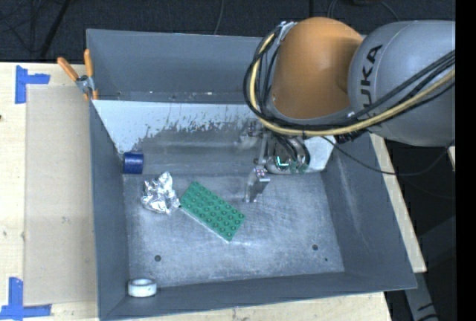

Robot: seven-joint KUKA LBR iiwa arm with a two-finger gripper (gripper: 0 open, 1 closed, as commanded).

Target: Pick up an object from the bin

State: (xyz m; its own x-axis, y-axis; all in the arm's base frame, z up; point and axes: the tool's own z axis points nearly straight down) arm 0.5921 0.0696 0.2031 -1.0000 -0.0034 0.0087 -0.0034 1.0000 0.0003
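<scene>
- Camera view: the gripper (255, 189) hangs low over the floor of the bin (357, 208), just right of the green studded plate (212, 210). That is the nearest thing, so probably the pick. Whether the gripper is open or closed I cannot tell.
- The plate lies flat and slantwise mid-bin, with bare floor around its right end that leaves room to come down.
- Count: one green plate, one crumpled foil wad (159, 194) just beside it, one small blue cylinder (133, 163) by the back slope, one white ring (141, 287) in the near-left corner.
</scene>
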